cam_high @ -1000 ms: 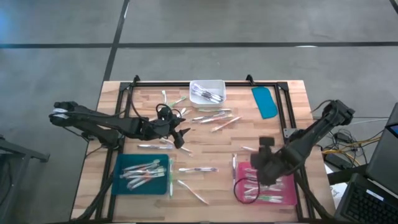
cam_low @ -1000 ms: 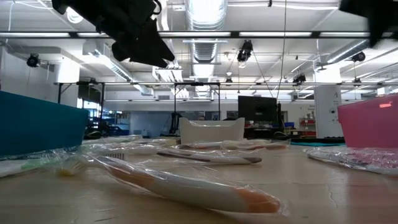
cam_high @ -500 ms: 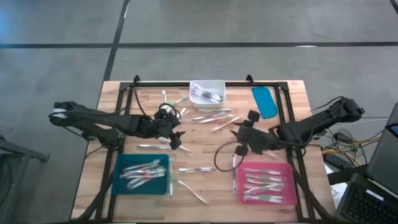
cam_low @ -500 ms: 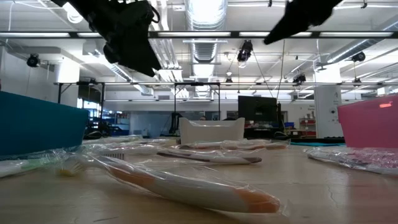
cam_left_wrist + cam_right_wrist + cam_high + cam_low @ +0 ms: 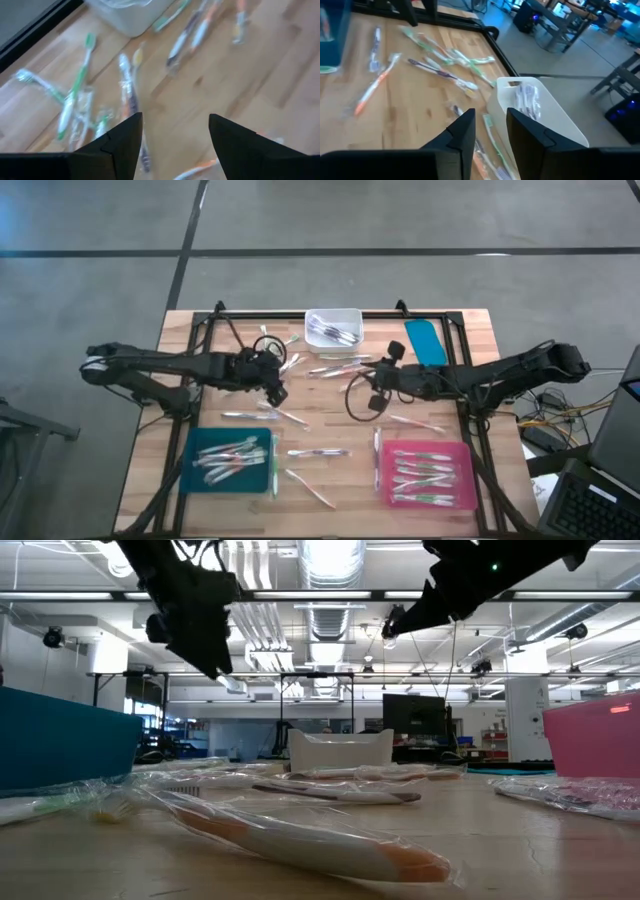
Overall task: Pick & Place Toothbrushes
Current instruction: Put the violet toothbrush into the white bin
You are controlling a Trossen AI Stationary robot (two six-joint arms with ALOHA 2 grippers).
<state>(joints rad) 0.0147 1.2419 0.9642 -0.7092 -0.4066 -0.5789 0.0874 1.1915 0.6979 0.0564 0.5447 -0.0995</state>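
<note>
Wrapped toothbrushes lie flat and scattered over the wooden table; more of them lie in the middle and far part. Some lie in the teal tray, the pink tray and the white bin. My left gripper hangs above the table's left middle, tipped down and open, with loose toothbrushes below and beyond it. My right gripper hovers over the table's middle, pointing almost level toward the left. Its fingers stand a small gap apart with nothing between them. The bin and toothbrushes lie ahead of it.
A teal lid lies flat at the far right. A black frame runs along the table's far and side edges. A cable loop hangs under the right wrist. A wrapped orange toothbrush lies close to the low camera.
My right gripper has swung from above the pink tray toward the table's far left, to over the middle, and has tipped up from pointing down to nearly level. My left gripper has drawn back a little toward the far left and turned.
</note>
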